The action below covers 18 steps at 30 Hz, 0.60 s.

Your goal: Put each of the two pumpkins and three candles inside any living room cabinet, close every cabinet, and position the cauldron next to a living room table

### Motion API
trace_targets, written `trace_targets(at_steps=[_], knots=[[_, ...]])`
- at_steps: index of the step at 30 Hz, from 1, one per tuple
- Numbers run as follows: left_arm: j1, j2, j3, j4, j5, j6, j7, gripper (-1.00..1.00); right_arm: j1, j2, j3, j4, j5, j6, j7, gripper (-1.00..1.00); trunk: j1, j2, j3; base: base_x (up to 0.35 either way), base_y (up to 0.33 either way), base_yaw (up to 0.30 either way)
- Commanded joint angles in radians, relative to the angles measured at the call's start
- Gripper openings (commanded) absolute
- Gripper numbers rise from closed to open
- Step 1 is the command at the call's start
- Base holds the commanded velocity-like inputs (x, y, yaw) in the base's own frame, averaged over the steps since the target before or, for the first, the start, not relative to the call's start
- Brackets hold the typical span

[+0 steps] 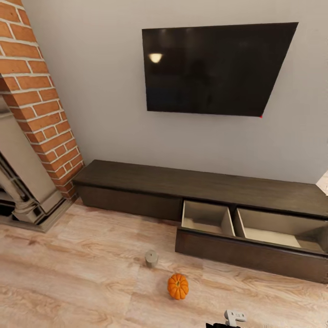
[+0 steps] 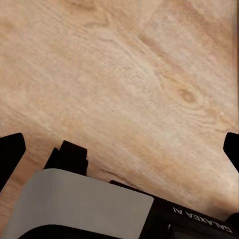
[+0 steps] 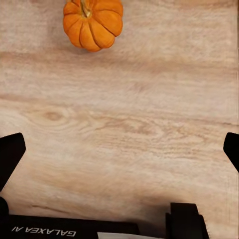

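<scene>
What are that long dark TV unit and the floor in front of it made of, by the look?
The long low dark brown cabinet looks like matte stained wood: faint grain runs along its top. The pale floor looks like light wood planks or laminate, with knots, grain and plank seams visible.

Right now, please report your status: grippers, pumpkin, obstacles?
Both grippers open, empty. Pumpkin and candle on floor before open cabinet drawer. Nothing between.
</scene>
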Motion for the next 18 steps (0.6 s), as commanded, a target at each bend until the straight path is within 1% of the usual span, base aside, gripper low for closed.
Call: trace_targets(at_steps=[1,3,6,15,18], knots=[[0.0,0.001,-0.006,-0.001,0.01,0.003,-0.001,1.0,-0.001,0.001,0.008,0.003,-0.012,-0.003,0.006,1.0,0.0,0.0,-0.001,0.037,0.139,-0.138],[0.0,0.0,-0.006,-0.001,0.01,0.003,-0.001,1.0,-0.001,0.0,0.008,0.004,-0.012,-0.002,0.008,1.0,0.0,0.0,-0.001,0.024,0.172,-0.091],[0.0,0.0,-0.006,-0.002,0.01,0.002,-0.001,1.0,-0.001,0.007,0.007,0.006,-0.013,-0.002,0.009,1.0,0.0,0.0,-0.001,0.04,0.127,-0.025],[0.0,0.0,-0.007,-0.002,0.01,0.001,-0.001,1.0,-0.001,0.012,0.007,0.005,-0.015,-0.007,0.005,1.0,0.0,0.0,-0.001,0.013,0.015,-0.003],[0.0,0.0,-0.008,-0.002,0.01,0.001,-0.001,1.0,-0.001,0.012,0.007,0.005,-0.02,-0.008,0.005,1.0,0.0,0.0,-0.001,0.167,0.017,0.0]])
